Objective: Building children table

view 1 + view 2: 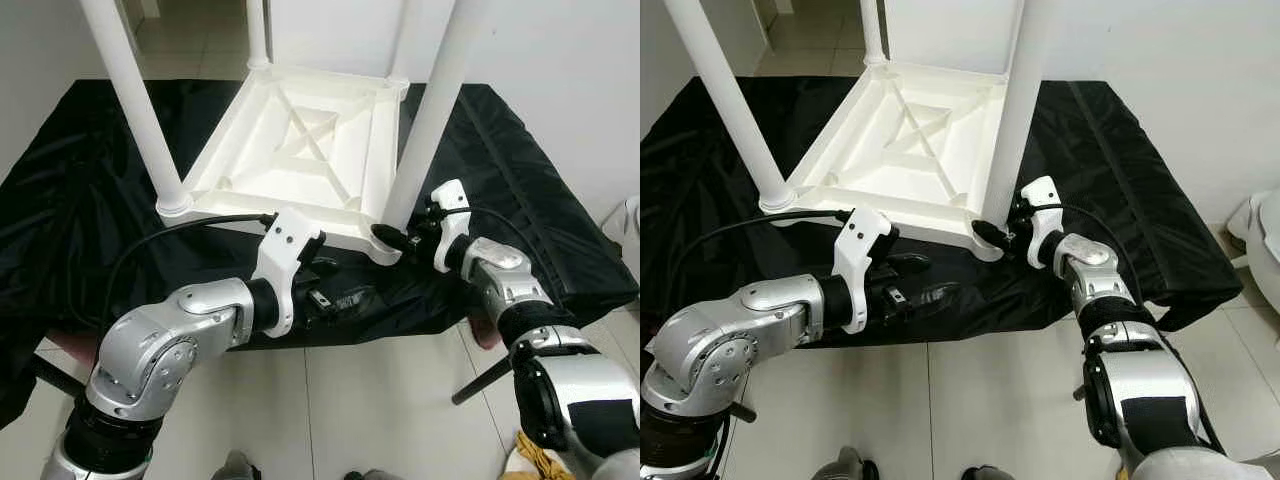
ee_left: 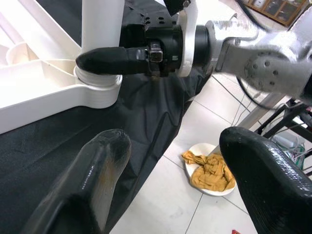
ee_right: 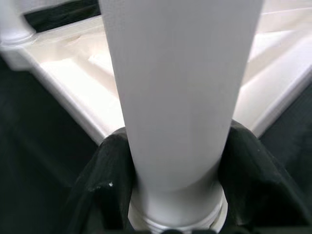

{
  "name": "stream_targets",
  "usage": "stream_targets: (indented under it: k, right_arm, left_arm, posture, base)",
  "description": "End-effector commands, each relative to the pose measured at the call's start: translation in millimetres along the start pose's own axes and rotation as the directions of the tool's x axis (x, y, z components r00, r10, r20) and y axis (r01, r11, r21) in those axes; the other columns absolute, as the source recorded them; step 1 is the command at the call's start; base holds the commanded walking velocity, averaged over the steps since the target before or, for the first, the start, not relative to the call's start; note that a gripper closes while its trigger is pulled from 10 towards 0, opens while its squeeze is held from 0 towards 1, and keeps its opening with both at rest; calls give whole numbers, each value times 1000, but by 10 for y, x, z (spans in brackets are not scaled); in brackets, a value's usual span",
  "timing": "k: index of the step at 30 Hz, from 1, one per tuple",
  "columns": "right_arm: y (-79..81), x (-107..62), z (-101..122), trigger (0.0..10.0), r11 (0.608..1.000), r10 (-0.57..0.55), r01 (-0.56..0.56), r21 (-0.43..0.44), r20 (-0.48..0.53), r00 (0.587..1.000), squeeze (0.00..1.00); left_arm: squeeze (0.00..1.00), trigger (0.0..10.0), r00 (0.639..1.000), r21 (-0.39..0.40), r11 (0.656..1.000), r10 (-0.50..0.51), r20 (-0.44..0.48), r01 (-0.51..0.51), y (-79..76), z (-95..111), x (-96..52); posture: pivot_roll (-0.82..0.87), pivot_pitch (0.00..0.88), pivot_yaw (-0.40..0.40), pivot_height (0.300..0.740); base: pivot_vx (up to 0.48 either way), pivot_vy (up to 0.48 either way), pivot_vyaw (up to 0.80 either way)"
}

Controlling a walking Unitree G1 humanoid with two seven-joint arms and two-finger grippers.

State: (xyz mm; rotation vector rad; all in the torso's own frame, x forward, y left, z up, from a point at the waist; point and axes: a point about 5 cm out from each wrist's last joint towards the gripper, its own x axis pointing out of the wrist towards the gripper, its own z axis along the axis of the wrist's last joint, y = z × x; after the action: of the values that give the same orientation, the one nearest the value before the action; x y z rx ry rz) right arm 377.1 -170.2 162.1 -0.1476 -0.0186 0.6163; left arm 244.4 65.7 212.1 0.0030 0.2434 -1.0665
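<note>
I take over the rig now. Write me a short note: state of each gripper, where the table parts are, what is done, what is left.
Right gripper: shut on the near right leg, at its base.
Left gripper: open, free, just before the table's near edge.
Tabletop lies upside down on the black cloth.
Done: four legs stand in the corner sockets, including the near left leg.
Left: whether the held leg is fully tight cannot be seen; then turn the table upright.

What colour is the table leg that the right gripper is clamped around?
White; the table leg shows best in the right wrist view, with the right gripper closed around it.
</note>
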Motion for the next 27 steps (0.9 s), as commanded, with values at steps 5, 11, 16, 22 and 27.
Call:
stream_targets:
  k: [5,11,16,22,27]
  right_arm:
    - [282,44,-50,0,982,-169,163,97,61,984,0]
    - [529,132,7,0,947,-305,291,136,98,947,0]
    - [701,225,88,0,888,-443,424,180,82,893,0]
    - [859,256,168,0,859,-498,482,172,62,865,0]
    - [821,197,137,0,840,-527,514,176,35,849,0]
  left_arm:
    - [0,10000,1000,4,1000,-14,-3,14,-10,-7,22]
    - [0,10000,1000,-1,1000,-22,-7,22,-20,-22,28]
    - [0,10000,1000,-7,1000,-28,-7,28,-33,-31,38]
    - [0,10000,1000,-11,1000,-30,-3,29,-37,-34,48]
    - [0,10000,1000,-14,1000,-26,-2,26,-41,-42,43]
  posture:
    - [-20,99,10,740]
    - [-26,105,10,740]
    - [-30,106,8,740]
    - [-31,104,2,740]
    - [-28,109,-2,740]
  base:
    - [0,0,0]
    - [0,0,0]
    - [0,0,0]
    - [0,0,0]
    - [0,0,0]
